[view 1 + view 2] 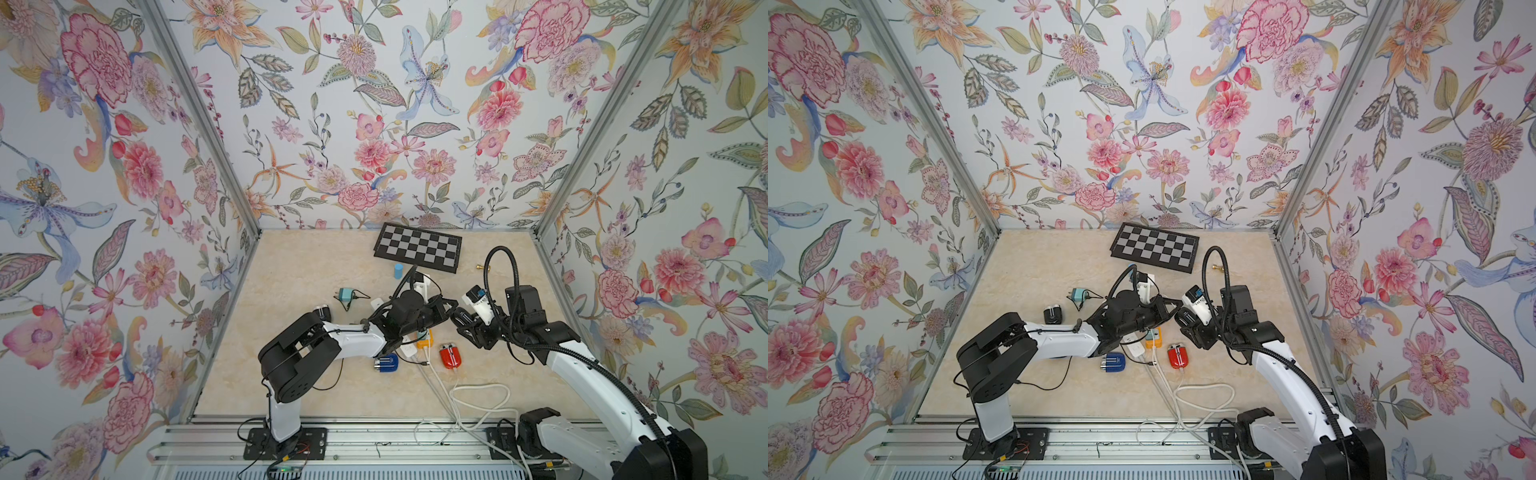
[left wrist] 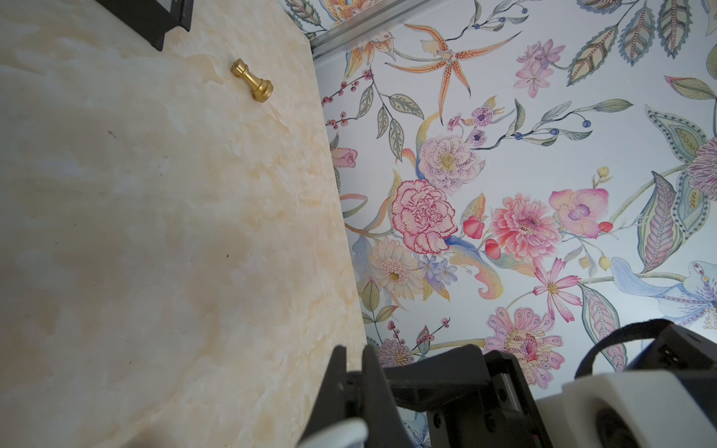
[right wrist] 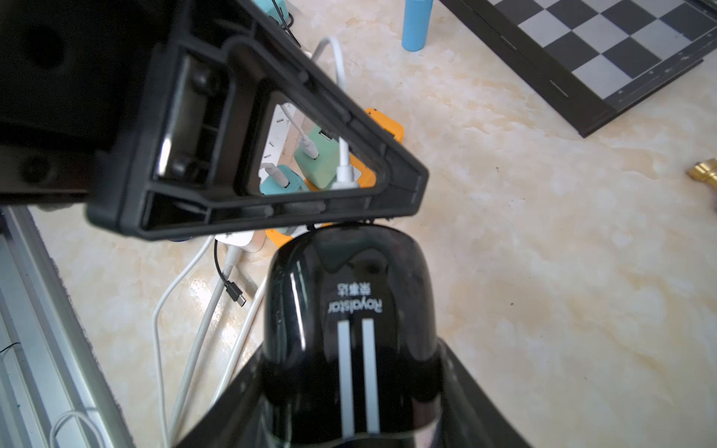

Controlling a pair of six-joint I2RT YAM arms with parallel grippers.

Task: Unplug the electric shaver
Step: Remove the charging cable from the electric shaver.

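Observation:
In the right wrist view my right gripper (image 3: 349,388) is shut on a glossy black electric shaver (image 3: 345,294) with two white stripes, held above the table. Both top views show the shaver (image 1: 460,319) (image 1: 1185,320) between the two arms. My left gripper (image 1: 449,309) (image 2: 351,351) is shut, and its fingers (image 3: 329,101) reach right up to the shaver's far end. I see nothing between its tips in the left wrist view. A thin black cable with a loose plug (image 3: 237,298) lies on the table beside the shaver.
A white power strip on an orange block (image 1: 424,341) carries green chargers (image 3: 314,159). Around it lie a red shaver (image 1: 451,356), a blue one (image 1: 387,363), a black one (image 1: 322,311), a teal charger (image 1: 345,295), white cables (image 1: 478,399), a blue cylinder (image 1: 398,271), a chessboard (image 1: 417,247) and a gold chess piece (image 2: 252,80).

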